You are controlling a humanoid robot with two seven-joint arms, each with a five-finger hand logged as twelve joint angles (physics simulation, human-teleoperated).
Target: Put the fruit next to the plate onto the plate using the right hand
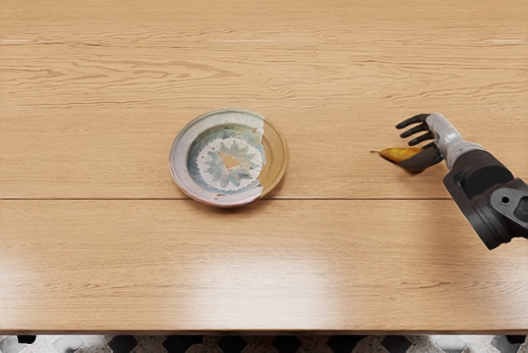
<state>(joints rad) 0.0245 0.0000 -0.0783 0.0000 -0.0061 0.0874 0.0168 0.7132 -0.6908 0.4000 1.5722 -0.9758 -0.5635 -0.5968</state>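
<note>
Wooden table (330, 56), right hand (427, 143) spread wide, low just beside yellow fruit (398, 153), plate (178, 155) well apart

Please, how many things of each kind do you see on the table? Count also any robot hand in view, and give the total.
plate: 1
fruit, yellow, lying to the right of the plate: 1
right hand, beside the fruit: 1
Total: 3

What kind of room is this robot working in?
Most likely a dining room or kitchen, rendered in a simulator: a long wooden table, a patterned ceramic plate set on it, and checkered floor tiles showing below the table's edge.
</note>
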